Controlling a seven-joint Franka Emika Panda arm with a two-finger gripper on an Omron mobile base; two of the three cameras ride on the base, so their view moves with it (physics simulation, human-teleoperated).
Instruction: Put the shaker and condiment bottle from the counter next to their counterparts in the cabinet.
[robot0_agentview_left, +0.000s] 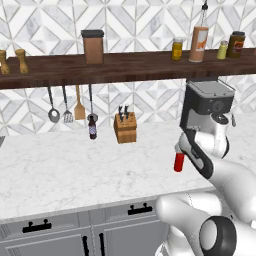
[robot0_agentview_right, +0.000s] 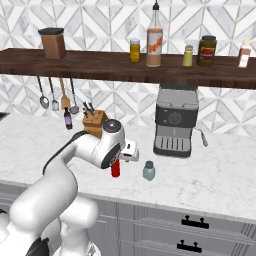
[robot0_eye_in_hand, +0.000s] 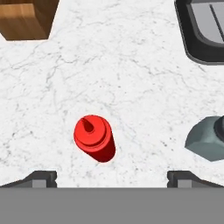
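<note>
Your gripper (robot0_eye_in_hand: 112, 177) hangs with its jaws spread wide and empty. The small bright red squeeze bottle (robot0_eye_in_hand: 94, 138) stands directly below it, slightly left of centre. The pale blue-grey translucent shaker (robot0_eye_in_hand: 208, 139) stands off to its right, on the white marble counter (robot0_eye_in_hand: 131, 87).

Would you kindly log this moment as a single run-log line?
gripper: open, above condiment bottle, nothing held | condiment bottle: upright on counter | shaker: on counter beside bottle | cabinet: neither item placed
</note>
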